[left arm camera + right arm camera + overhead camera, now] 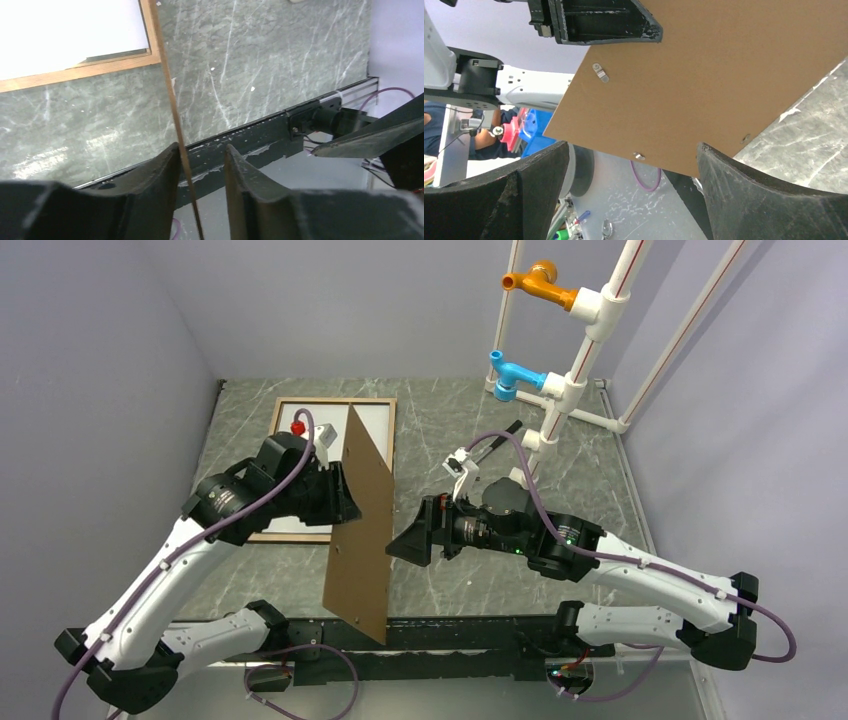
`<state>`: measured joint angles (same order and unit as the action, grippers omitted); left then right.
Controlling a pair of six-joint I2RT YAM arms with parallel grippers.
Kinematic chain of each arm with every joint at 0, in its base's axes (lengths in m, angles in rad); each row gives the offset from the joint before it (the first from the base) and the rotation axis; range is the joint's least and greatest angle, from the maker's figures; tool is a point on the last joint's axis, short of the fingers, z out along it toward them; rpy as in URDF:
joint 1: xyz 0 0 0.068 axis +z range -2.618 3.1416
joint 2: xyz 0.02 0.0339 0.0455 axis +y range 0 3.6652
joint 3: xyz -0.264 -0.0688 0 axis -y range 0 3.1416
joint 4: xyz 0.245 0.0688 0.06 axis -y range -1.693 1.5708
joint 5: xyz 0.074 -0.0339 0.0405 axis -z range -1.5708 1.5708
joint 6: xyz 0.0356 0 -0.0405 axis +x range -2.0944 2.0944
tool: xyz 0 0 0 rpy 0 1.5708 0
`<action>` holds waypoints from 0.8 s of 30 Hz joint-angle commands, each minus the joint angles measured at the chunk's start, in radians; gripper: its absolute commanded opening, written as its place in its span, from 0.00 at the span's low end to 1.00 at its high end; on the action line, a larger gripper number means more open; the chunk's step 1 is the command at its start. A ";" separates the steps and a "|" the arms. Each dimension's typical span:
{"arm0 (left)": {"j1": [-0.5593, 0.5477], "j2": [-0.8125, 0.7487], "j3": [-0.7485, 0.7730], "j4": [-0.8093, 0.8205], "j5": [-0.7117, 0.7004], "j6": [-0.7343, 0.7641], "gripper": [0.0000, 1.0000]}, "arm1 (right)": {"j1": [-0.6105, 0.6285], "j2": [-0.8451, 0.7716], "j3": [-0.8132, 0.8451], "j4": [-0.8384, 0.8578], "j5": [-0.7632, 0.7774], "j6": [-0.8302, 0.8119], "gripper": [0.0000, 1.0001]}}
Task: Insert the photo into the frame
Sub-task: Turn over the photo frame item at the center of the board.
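Now straddles the upright backing board (358, 530) with the left hand (201, 150), fingers apart, 1 pad (169, 162) touching, unclamped. Holds the right hand (631, 147) wide apart just right of it. Left of it, flat: frame (340, 400), photo (378, 425) white-side-up inside.

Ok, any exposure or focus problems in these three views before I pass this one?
Top external: evenly lit and sharp, no strong glare. Left wrist: the white interior of the frame is blown out to featureless white, and the left hand's fingers are soft up close. Right wrist: the right hand's fingers are dark but fairly sharp, and the backing board is crisp.
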<state>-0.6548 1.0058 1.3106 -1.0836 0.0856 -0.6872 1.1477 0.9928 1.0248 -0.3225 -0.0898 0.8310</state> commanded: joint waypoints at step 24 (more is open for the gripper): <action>0.283 -0.011 0.132 0.144 0.168 0.075 0.00 | -0.070 0.032 0.026 -0.217 0.134 0.056 1.00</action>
<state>-0.4683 1.0050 1.3602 -1.0744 0.1333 -0.6418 1.1076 1.0657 1.0389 -0.5396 0.0364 0.8555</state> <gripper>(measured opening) 0.021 0.994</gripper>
